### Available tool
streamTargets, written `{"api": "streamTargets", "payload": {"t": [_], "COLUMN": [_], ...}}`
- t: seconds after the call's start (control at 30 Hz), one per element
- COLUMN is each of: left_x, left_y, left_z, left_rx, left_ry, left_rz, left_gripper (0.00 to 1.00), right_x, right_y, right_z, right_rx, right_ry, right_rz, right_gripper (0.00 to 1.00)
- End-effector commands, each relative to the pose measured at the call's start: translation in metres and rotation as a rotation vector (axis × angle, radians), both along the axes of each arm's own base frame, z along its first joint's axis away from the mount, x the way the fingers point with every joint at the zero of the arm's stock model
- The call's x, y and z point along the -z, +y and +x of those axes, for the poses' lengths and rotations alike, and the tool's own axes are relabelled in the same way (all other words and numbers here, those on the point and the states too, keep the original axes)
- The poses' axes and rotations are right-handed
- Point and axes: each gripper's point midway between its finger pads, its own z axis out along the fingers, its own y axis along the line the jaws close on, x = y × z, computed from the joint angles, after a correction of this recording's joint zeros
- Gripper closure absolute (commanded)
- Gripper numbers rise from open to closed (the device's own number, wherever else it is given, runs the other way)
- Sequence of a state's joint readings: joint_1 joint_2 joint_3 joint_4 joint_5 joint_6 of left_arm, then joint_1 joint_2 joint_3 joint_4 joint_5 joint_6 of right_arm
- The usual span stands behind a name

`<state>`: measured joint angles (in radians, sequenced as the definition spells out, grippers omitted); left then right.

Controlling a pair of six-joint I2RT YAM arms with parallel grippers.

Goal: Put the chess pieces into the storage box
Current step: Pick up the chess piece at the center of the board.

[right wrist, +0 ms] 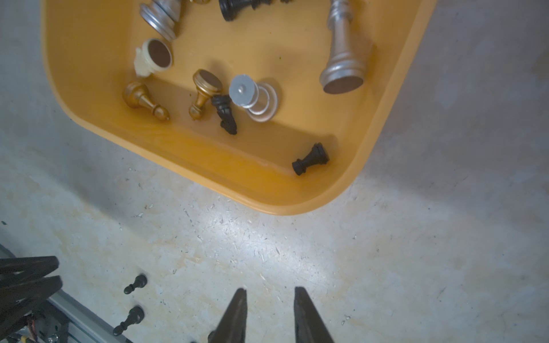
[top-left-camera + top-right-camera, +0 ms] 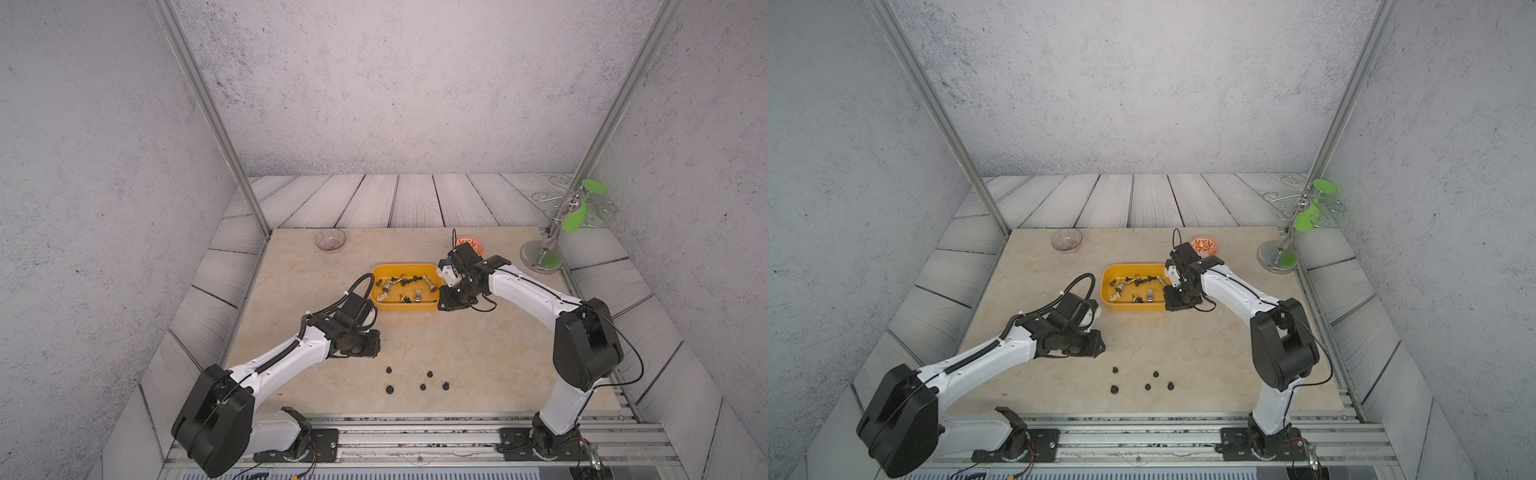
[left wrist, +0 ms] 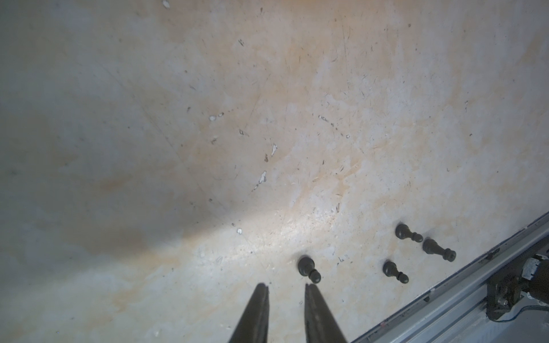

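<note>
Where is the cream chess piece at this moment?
The cream chess piece lies on its side inside the storage box, at the end nearer the left arm, next to a gold pawn; the right wrist view shows it well.

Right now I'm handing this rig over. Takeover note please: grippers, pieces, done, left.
Left gripper: open, empty, over the table, tips beside a black pawn.
Right gripper: open, empty, over the table just outside a corner of the storage box.
Done: gold, silver, black and cream pieces are in the box, most lying on their sides.
Left: five black pieces on the table between the box and the arm bases. None is gripped yet.
</note>
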<state>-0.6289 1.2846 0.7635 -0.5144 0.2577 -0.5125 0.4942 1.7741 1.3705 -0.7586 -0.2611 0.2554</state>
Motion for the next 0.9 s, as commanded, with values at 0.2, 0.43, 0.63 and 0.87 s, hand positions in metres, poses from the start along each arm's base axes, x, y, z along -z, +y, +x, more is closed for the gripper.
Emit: {"api": "streamTargets", "payload": {"t": [0.2,0.43,0.63,0.87], "left_x": [0.009,0.016,0.020,0.025], "left_y": [-0.001,-0.008,-0.015,-0.023], "left_z": [-0.016,-0.021,-0.026,-0.028], "left_rx": [0.031,0.056,0.085,0.103], "left_ry": [0.023,0.037,0.044,0.055], "left_rz": [0.022,0.030,0.041,0.050], "left_gripper": [0.74,0.74,0.74,0.74], "right_x": [-0.012,-0.008,-0.008,-0.008], "right_y": [-0.003,-0.006,-0.007,-0.006], "right_z": [-0.012,-0.018,-0.019,-0.020], "right_rx": [0.018,0.023,0.016,0.015], "right_ry": [-0.016,-0.008,-0.007,-0.003], "right_rz": [0.050,0.048,0.039,0.046], "right_gripper": [0.71,0.71,0.71,0.71]}}
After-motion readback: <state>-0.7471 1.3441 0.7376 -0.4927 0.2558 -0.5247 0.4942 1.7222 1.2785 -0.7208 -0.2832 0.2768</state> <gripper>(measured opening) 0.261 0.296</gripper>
